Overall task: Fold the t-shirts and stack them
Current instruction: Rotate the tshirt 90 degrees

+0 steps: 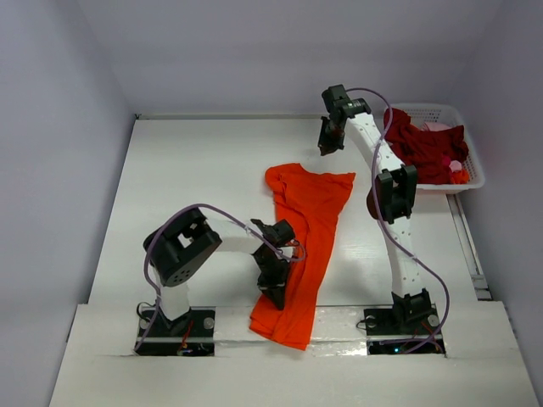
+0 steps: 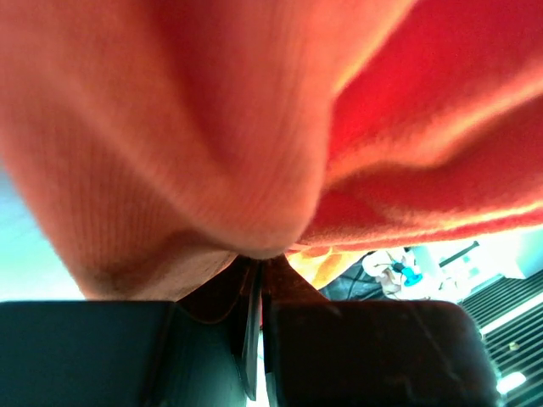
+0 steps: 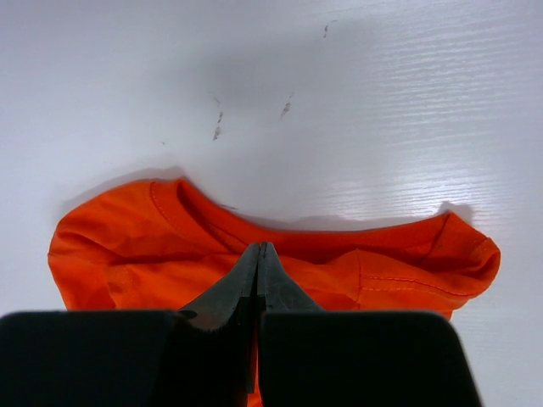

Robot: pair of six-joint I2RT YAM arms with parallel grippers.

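On table (image 1: pixel 187 170) centre, orange t-shirt (image 1: pixel 307 222): long axis near-far, collar far, hem near
left gripper (image 1: pixel 276 295): clamped on its left edge, near end
right gripper (image 1: pixel 326 147): closed, empty, just beyond collar

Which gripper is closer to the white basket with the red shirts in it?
The right one. The right gripper hangs just left of the basket, at the far side of the table. The left gripper is way off near the front edge, pinching the orange t-shirt.

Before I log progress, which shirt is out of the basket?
The orange shirt: it lies stretched out on the table, while the dark red shirts sit heaped in the basket.
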